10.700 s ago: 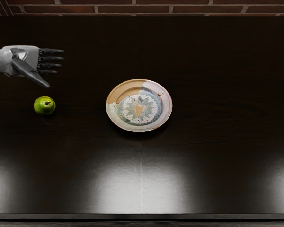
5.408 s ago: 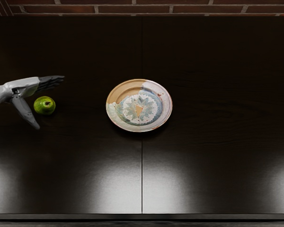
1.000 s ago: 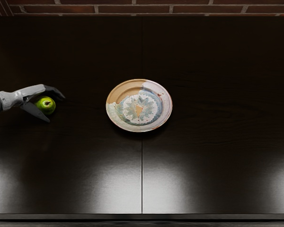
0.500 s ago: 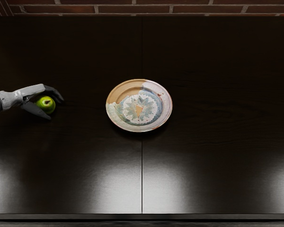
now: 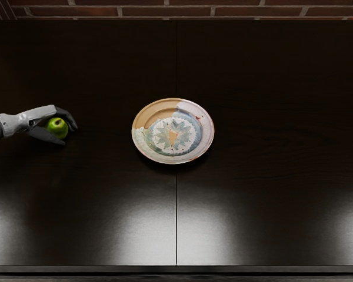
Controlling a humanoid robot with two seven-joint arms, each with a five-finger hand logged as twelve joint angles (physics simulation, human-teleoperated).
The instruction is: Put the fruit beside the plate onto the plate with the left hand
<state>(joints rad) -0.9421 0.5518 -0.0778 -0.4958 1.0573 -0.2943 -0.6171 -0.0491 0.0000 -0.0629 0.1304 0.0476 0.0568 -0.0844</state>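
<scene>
The left robot hand (image 5: 44, 121) enters from the left edge of the head view and is closed around the small round green apple (image 5: 57, 127). Its dark fingers (image 5: 68, 117) curl over the far side of the fruit and the thumb (image 5: 45, 136) closes in from the near side. The apple sits at the hand's fingertip end, near the left edge of the dark glossy bench (image 5: 253, 205). Whether the apple is clear of the bench surface cannot be determined.

The round glazed ceramic plate with a tan rim and blue star pattern (image 5: 142, 117) lies well apart from the hand, directly to the right of the apple and at almost the same depth on the bench. Nothing lies on it.

The hand's long axis points towards the plate, so the carry is judged to be a nearly straight sideways move to the right, with a lift to pass over the rim. The right arm is not in view.
</scene>
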